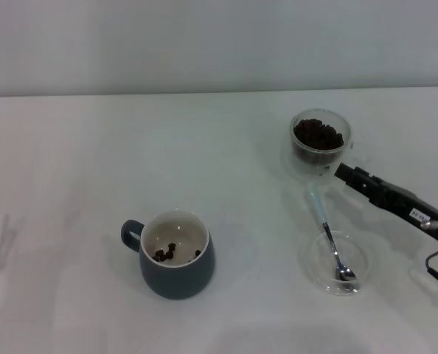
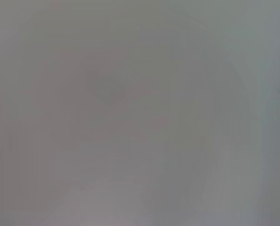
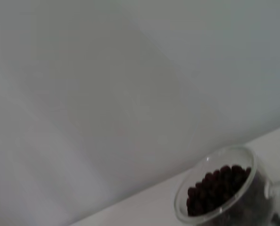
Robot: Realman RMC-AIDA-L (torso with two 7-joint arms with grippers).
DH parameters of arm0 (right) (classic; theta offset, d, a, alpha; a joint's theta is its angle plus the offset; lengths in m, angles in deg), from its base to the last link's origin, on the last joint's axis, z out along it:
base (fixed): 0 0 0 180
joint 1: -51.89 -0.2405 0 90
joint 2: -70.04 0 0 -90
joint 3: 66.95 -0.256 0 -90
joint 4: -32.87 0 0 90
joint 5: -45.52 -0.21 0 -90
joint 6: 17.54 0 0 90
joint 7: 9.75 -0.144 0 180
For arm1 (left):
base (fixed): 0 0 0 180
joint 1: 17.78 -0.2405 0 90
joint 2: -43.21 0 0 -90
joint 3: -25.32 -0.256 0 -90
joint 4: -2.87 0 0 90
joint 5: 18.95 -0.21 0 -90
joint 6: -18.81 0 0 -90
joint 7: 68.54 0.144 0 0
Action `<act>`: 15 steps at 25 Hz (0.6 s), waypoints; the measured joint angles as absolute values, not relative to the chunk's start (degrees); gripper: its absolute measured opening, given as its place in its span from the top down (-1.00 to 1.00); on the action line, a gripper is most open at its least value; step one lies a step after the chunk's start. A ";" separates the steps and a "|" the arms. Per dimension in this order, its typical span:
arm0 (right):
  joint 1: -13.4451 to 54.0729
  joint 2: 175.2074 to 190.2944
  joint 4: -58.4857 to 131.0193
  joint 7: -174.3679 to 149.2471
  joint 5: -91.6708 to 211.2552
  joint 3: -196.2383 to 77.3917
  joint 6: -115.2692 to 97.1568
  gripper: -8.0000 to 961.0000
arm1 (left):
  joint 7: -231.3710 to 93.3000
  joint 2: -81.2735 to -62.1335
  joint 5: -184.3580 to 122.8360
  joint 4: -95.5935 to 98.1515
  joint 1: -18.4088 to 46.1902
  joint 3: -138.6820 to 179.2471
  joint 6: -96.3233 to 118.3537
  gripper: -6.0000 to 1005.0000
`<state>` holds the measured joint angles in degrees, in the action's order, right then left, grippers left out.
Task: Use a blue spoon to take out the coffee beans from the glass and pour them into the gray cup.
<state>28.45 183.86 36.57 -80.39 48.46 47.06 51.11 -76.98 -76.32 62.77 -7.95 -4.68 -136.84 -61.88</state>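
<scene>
The gray cup (image 1: 176, 254) stands at the front middle of the table with a few coffee beans (image 1: 167, 253) inside. The glass (image 1: 320, 140) stands at the back right, filled with a heap of coffee beans (image 1: 318, 134); it also shows in the right wrist view (image 3: 220, 195). The blue spoon (image 1: 328, 234) lies free, its metal bowl resting in a flat clear dish (image 1: 311, 258) and its pale handle pointing toward the glass. My right gripper (image 1: 346, 174) hovers just right of the spoon handle and in front of the glass, holding nothing. My left gripper is out of view.
The table (image 1: 71, 162) is white, with a pale wall behind it. The left wrist view shows only a blank grey surface. My right arm (image 1: 411, 210) reaches in from the right edge.
</scene>
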 joint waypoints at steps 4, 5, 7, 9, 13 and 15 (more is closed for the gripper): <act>28.23 183.53 36.64 -77.38 48.22 43.62 51.15 -0.12 | -76.98 -76.35 62.63 -8.03 -4.83 -136.85 -61.88 -0.72; 28.41 183.53 36.68 -75.65 48.19 41.69 51.87 -0.22 | -76.98 -76.36 62.63 -8.03 -4.87 -136.85 -61.88 -0.72; 28.99 183.72 36.78 -71.17 48.18 37.18 53.45 -0.40 | -76.98 -76.40 62.62 -8.03 -4.94 -136.85 -61.87 -0.72; 29.89 184.38 37.14 -63.48 48.17 31.53 55.10 -0.54 | -76.98 -76.41 62.60 -8.03 -4.96 -136.85 -61.87 -0.72; 31.02 185.35 38.12 -43.16 48.10 24.76 55.85 -0.83 | -76.82 -76.39 62.55 -8.03 -5.05 -136.88 -61.87 -0.72; 30.88 185.41 37.86 -37.47 47.95 24.26 54.98 -0.83 | -76.59 -76.34 62.01 -7.99 -5.03 -136.96 -61.87 -0.72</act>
